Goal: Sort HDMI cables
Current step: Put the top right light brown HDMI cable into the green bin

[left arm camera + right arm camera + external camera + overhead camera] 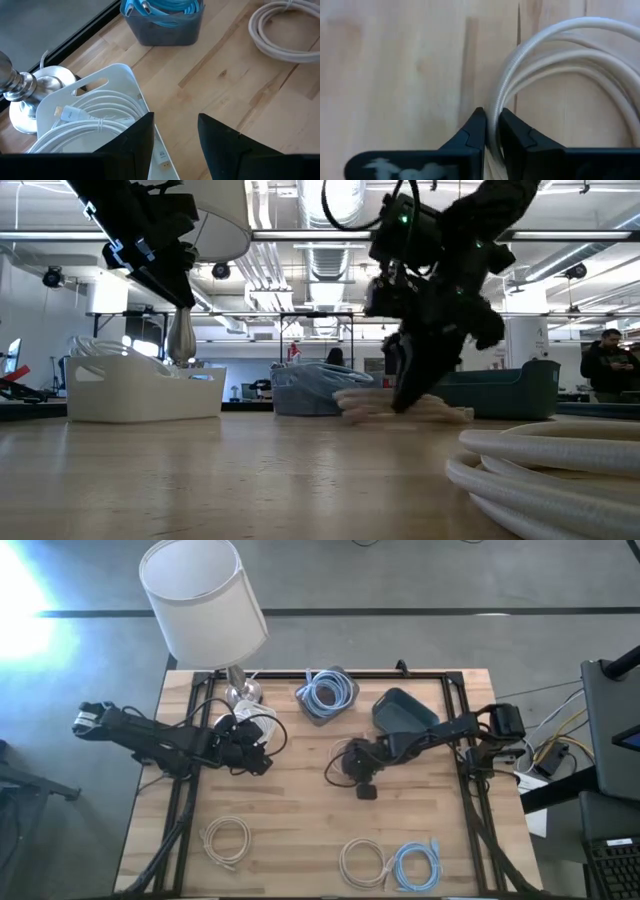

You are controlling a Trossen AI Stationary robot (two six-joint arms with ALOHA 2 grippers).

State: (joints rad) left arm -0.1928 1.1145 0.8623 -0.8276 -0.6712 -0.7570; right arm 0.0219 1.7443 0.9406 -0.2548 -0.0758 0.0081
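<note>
The wooden worktop [300, 810] carried a lamp [205, 600] at its far left corner. Along the far edge sat three bins: a white bin [100, 100] with white cables [95, 117], a grey bin [325, 695] with light blue cables [327, 690], and a dark bin [405, 712].

The left arm waited over the white bin, its fingers [135, 145] parted and holding nothing. The right arm reached to the worktop's middle, where its fingers [475, 132] had pinched narrowly onto the strands of a beige cable [555, 60] moving with them just over the wood.

Near the front edge lay three more coils: a beige one [226, 838] towards the left, another beige one [362, 862] and a light blue one [417, 865] towards the right.

The step in hand looked like the carrying of the beige cable. The next move probably called for bringing it on to the dark bin, then laying it in.
</note>
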